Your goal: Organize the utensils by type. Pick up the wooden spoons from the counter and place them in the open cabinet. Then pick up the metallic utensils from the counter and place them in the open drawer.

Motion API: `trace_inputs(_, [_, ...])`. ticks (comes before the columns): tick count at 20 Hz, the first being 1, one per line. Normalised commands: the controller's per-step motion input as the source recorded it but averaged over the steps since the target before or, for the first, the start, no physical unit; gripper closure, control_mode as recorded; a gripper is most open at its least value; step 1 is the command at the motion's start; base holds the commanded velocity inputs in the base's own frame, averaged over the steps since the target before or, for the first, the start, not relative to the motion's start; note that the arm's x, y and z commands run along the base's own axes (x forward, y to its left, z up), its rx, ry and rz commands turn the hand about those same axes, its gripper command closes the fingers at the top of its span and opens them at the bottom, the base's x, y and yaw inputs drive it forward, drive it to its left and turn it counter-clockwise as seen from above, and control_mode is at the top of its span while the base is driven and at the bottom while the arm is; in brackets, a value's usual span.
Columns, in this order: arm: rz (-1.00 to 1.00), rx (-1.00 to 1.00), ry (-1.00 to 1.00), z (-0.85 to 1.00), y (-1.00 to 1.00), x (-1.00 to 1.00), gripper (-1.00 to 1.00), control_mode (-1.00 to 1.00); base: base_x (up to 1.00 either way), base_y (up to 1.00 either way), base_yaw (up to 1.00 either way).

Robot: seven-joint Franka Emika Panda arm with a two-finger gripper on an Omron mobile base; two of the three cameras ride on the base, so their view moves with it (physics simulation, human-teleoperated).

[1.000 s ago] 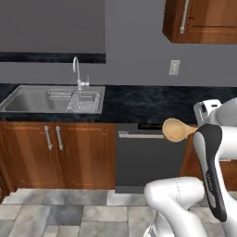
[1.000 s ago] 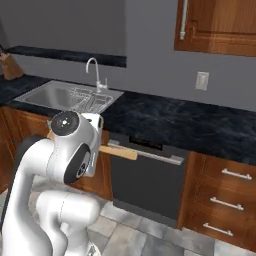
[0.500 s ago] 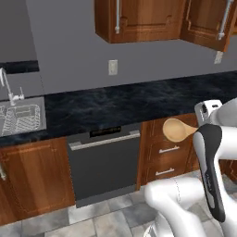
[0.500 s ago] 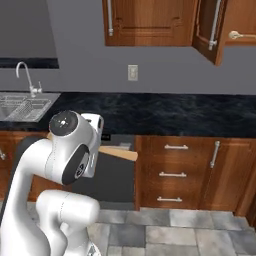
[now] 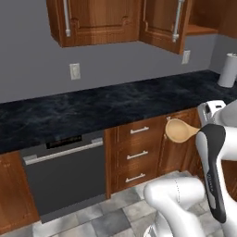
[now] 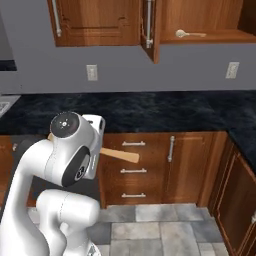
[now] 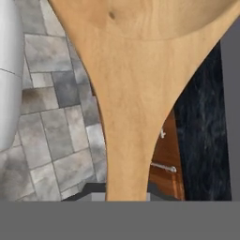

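Observation:
My gripper (image 6: 98, 150) is shut on a wooden spoon (image 5: 178, 130), held level in front of the lower drawers. The pale bowl of that spoon points left in the left base view, and its handle (image 6: 120, 155) sticks out to the right of the hand in the right base view. In the hand view the wooden spoon (image 7: 136, 93) covers most of the picture. The open cabinet (image 6: 215, 37) is high on the right, and another wooden spoon (image 6: 190, 34) lies on its shelf. The dark counter (image 5: 92, 109) runs below it. The metallic utensils and the open drawer are out of view.
A dishwasher (image 5: 65, 176) stands under the counter at the left, with shut drawers (image 5: 136, 152) beside it. A white paper roll (image 5: 228, 69) stands on the counter at the far right. The counter turns a corner at the right (image 6: 242, 130). Grey floor tiles (image 6: 160, 230) lie below.
The whole picture has shifted: the base moved right, so the sink has nearly left the views and the open cabinet has come in. The spoon stays in my gripper.

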Motion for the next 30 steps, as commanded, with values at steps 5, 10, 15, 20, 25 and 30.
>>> trace_inputs(5, [0.00,0.00,0.00,0.00,0.00,0.00,1.00,1.00,0.54,-0.73,-0.02])
trace_inputs(10, [0.00,0.00,0.00,0.00,0.00,0.00,1.00,1.00,0.83,-0.59,0.00])
trace_inputs(15, [0.00,0.00,0.00,0.00,0.00,0.00,1.00,1.00,0.98,-0.38,0.03])
trace_inputs(20, [0.00,0.00,0.00,0.00,0.00,0.00,1.00,1.00,0.86,-0.34,0.08])
trace_inputs(25, [0.00,0.00,0.00,0.00,0.00,0.00,1.00,1.00,0.58,-0.57,0.18])
trace_inputs(30, [0.00,0.00,0.00,0.00,0.00,0.00,1.00,1.00,0.62,-0.38,0.00])
